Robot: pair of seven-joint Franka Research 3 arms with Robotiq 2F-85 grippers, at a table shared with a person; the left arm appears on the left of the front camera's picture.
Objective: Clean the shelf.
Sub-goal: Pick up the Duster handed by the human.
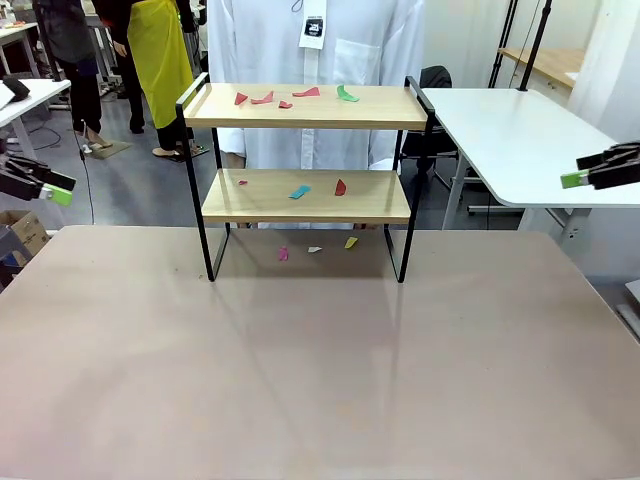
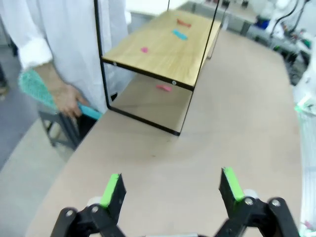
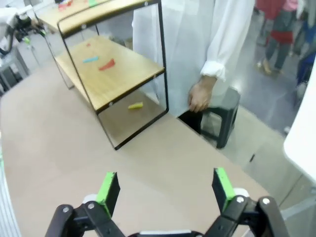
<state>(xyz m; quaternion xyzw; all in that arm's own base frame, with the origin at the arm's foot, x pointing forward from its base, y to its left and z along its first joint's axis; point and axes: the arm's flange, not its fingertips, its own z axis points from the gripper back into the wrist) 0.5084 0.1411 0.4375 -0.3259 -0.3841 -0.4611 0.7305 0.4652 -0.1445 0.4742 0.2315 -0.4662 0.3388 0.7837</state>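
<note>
Starting out left of the shelf (image 1: 300, 119) with the left gripper (image 1: 65, 190), spread wide, clutching nothing, well apart from the frame. Same story from its wrist: green pads (image 2: 111, 190) far apart above the beige tabletop (image 2: 237, 123), pointing at the shelf's end. Catching a person's hand (image 2: 64, 101) behind that end, wrapped round a teal tool (image 2: 34, 86). On to the shelf itself, standing upright at the tabletop's far edge, square in front of the person's white coat (image 1: 310, 50). Counting five scraps on the top board: four red scraps (image 1: 263, 98) toward the left and middle, one green scrap (image 1: 347, 94) at the right. Dropping to the lower board: a tiny pink speck (image 1: 243, 183) at the left, a blue scrap (image 1: 299, 191) at the middle, a red piece (image 1: 340, 187) just right of it. Down under the shelf, on the tabletop between the legs: a pink bit (image 1: 283, 254), a white bit (image 1: 314, 249), a yellow bit (image 1: 351, 242), left to right. Finishing right of the shelf with the right gripper (image 1: 577, 171), also gaping wide and empty, hanging before a white table (image 1: 520, 140), well clear of the frame.
</note>
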